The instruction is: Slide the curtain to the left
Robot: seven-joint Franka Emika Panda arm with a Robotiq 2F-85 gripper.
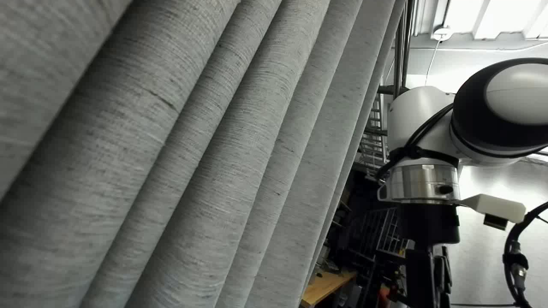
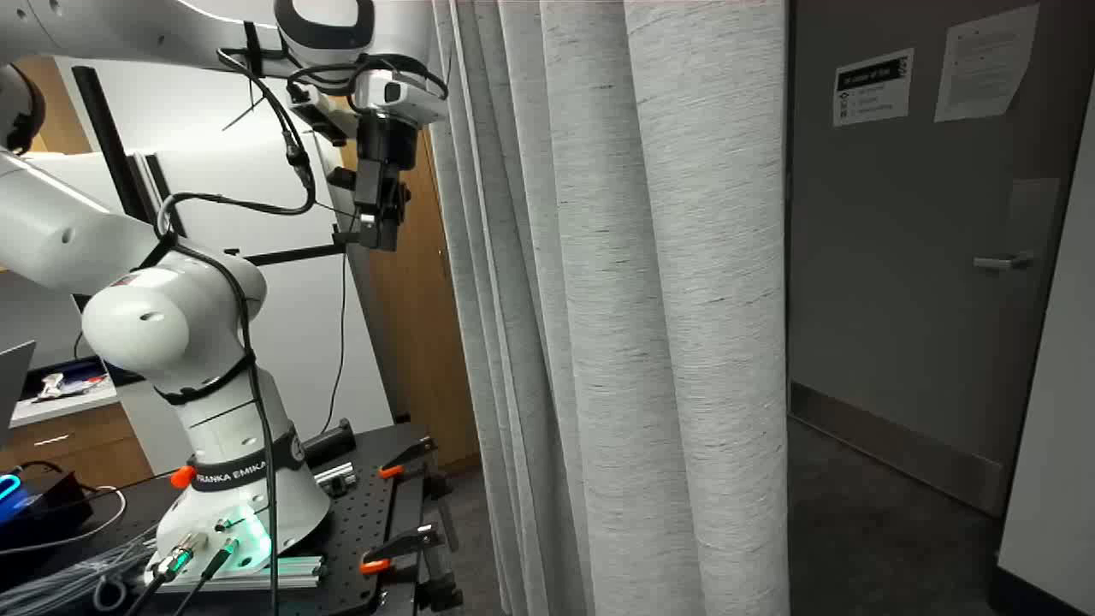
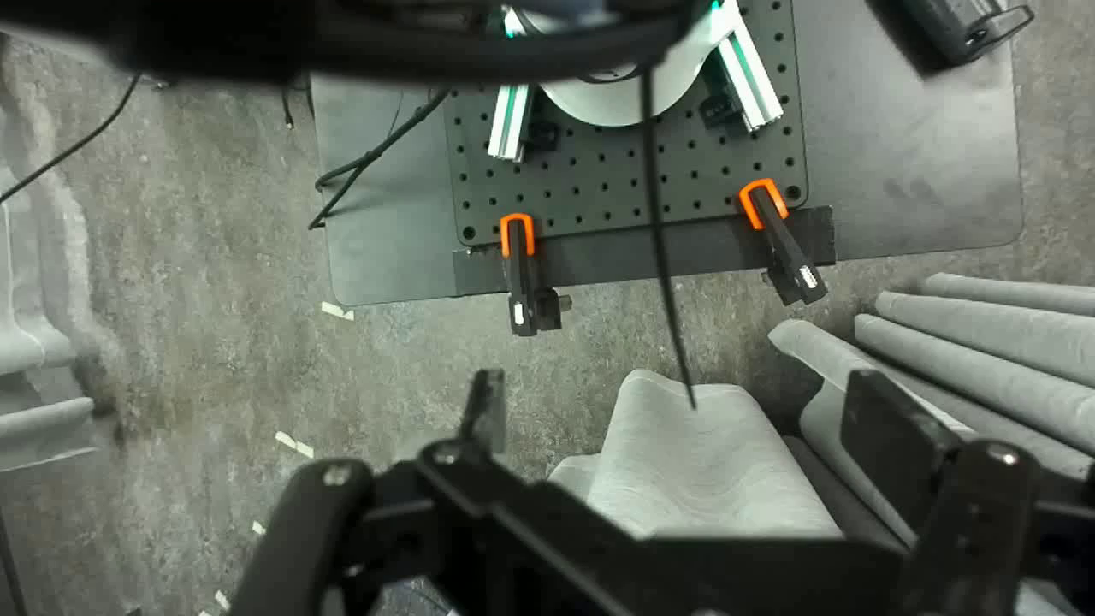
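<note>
Curtain [image 2: 616, 299]; beside it — “FRANKA EMIKA” arm [image 2: 188, 325]

I can read FRANKA EMIKA on the black band [image 2: 244, 470] round the robot's base [image 2: 248, 503], roughly 8 o'clock in an exterior view; at 2 o'clock there's a sign [image 2: 873, 92] with a dark header [image 2: 873, 73] on the grey door [image 2: 898, 257], plus a printed sheet [image 2: 985, 64] at the sign's 3 o'clock; wording on both is way too fuzzy.

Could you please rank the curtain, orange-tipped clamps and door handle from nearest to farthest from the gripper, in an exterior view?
1. Pleated curtain, beside the gripper, picture-right.
2. Orange-tipped clamps, below the gripper.
3. Door handle, far right, past the curtain.
</note>
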